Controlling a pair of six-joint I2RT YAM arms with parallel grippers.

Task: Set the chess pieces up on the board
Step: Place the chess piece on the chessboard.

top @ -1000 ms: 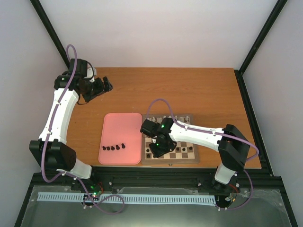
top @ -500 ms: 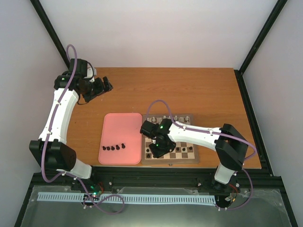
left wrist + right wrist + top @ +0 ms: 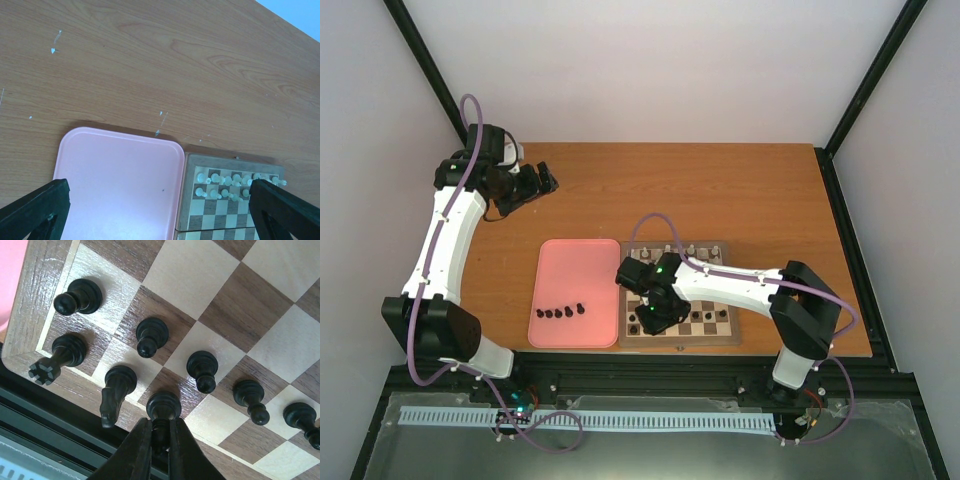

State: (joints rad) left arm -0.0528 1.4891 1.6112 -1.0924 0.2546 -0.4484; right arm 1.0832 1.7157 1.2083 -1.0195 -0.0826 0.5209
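The wooden chessboard (image 3: 705, 330) lies at the table's near edge, right of the pink tray (image 3: 576, 265). My right gripper (image 3: 160, 432) is shut on a black chess piece (image 3: 163, 408) whose base stands on a dark square in the board's near row. Beside it stand a black knight (image 3: 117, 387), a rook (image 3: 62, 355) and several black pawns (image 3: 151, 335). Several black pieces (image 3: 560, 312) lie on the tray. My left gripper (image 3: 542, 180) is at the far left, high above the table, with its fingers (image 3: 35, 210) wide apart and empty.
White pieces (image 3: 225, 182) fill the board's far rows. The board's near border (image 3: 35, 320) meets the table's black front rail (image 3: 650, 365). The tray also shows in the left wrist view (image 3: 120, 185).
My right gripper has shifted slightly toward the board's near left corner. The left arm has not moved.
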